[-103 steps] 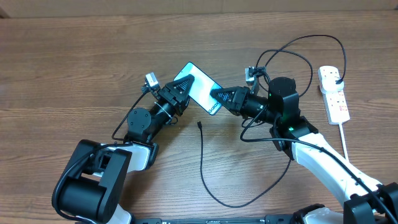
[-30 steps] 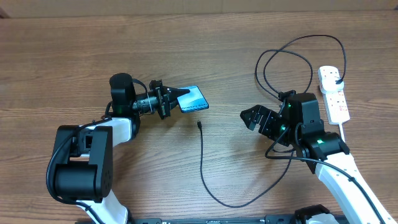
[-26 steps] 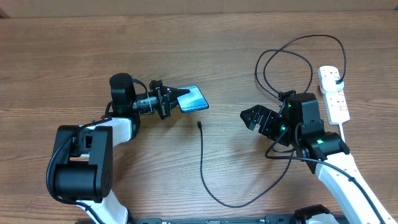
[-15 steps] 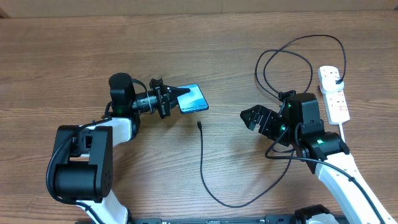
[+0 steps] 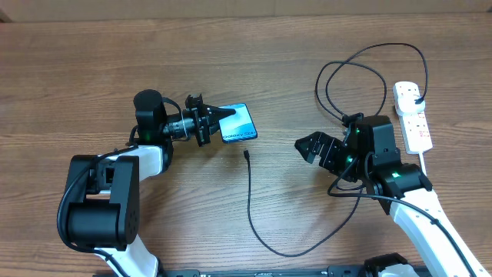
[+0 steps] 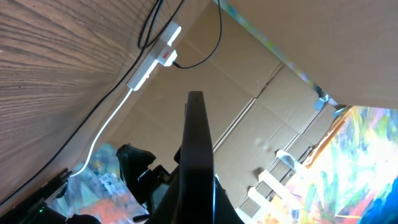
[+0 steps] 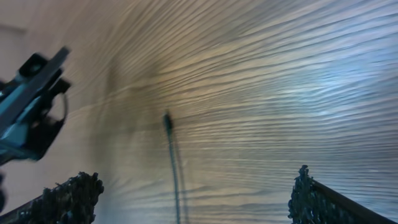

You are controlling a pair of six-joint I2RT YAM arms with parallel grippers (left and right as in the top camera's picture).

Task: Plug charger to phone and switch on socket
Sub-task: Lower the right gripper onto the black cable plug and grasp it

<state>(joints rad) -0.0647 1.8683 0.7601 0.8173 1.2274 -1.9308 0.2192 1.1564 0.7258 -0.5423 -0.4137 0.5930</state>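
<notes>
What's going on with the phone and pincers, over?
Left pincer shut on phone. Right pincer open, empty. Charger tip loose on table, not plugged in.

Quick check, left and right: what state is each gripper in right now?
Left gripper: closed, holding the phone.
Right gripper: open, holding nothing.

Bare table (image 7: 261, 93) separates the right fingers (image 7: 68, 196) from the charger tip (image 7: 166, 121).

Black charger (image 7: 168, 130) tip on wood table (image 7: 280, 81), ahead of wide-apart right gripper (image 7: 194, 186)
</notes>
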